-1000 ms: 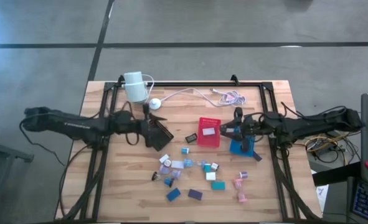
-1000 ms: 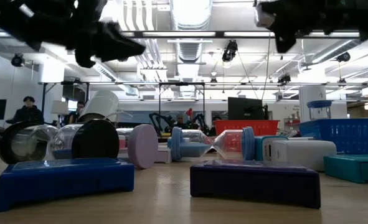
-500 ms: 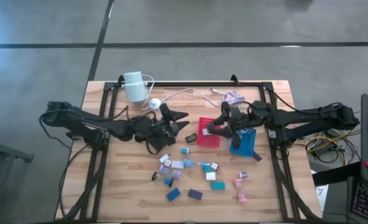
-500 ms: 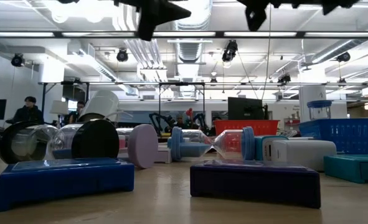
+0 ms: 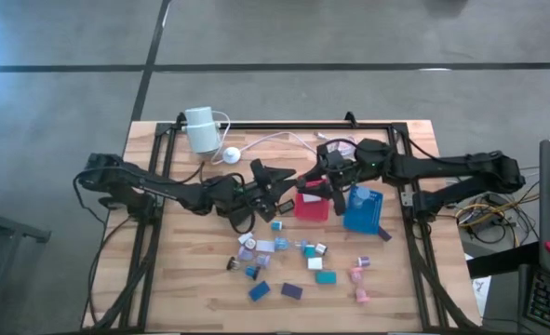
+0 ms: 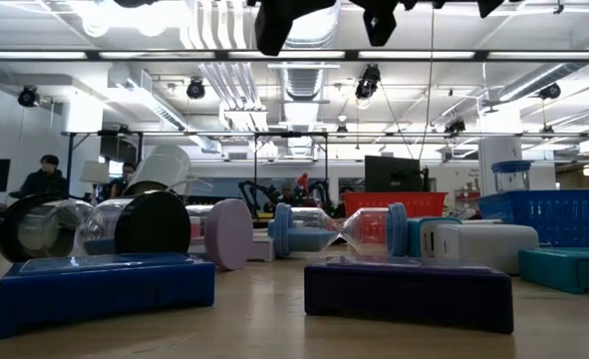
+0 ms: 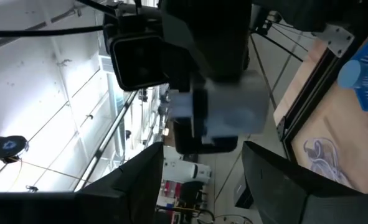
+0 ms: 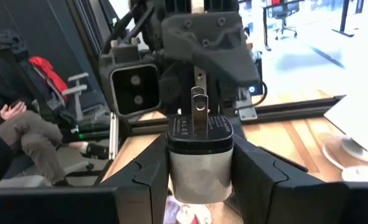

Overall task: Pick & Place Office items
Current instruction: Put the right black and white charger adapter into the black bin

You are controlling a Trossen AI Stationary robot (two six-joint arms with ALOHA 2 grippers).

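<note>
Wooden tabletop (image 5: 186, 274): carries the scattered office items (image 5: 284, 253), small blocks and short cylinders in teal, blue, purple, white and pink, lying loose near the middle of its front half.
Square plastic trays: a red tray (image 5: 312, 210) and a blue tray (image 5: 364, 216) sit side by side just behind the loose pieces.
Piece in hand: a white plug-in charger block with a black face and metal prongs (image 8: 199, 163), up in the air, over or just behind the red tray's rear edge.
Right pincer (image 5: 323, 183): closed on the charger block, one dark finger (image 8: 147, 171) pressed to each side of its white body, the prongs pointing away from the wrist.
Left pincer (image 5: 279, 179): raised off the tabletop just beside the right one, tip to tip with it; its fingers (image 7: 140, 180) stand apart with nothing between them and touch nothing.
Handling, charger block: likely light and rigid, with smooth rounded plastic sides that could slip or twist under a loose squeeze; the prongs are the part to keep clear of.
Where to hold: across the white body at mid-height, as the right pincer does now.
Handling, loose pieces: probably light and hard; the cylinders may roll when nudged, and close neighbours leave little room for the fingers.
</note>
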